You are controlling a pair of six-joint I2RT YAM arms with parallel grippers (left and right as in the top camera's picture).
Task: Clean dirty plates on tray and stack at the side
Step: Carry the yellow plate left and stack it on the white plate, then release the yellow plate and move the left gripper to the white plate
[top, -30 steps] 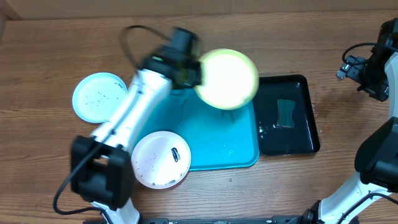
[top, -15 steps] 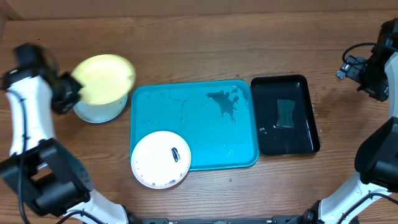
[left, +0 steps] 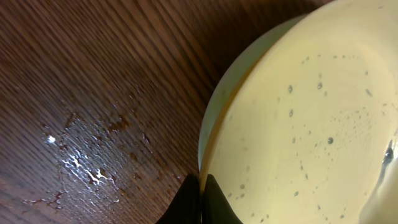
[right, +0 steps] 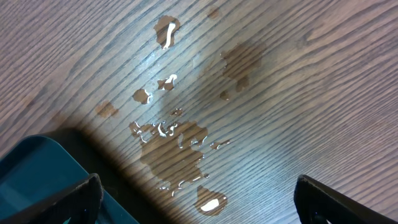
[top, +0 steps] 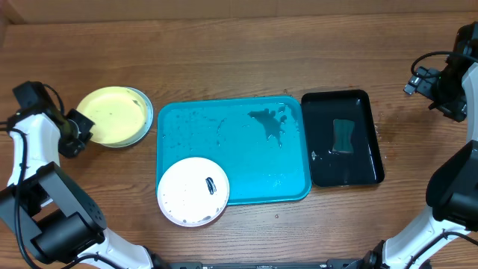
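now — left hand pinches the lime plate.

The left arm was stretched to the far left. The left gripper was, as it seemed, pinched tight on the rim of the lime-green plate. The right arm stood raised at the right edge. The right gripper faced down, fingers spread wide, holding nothing.

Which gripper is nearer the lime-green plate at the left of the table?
Left. The left gripper is pinched on the lime-green plate's rim; the right gripper hangs open far across the table, beyond the black tray.
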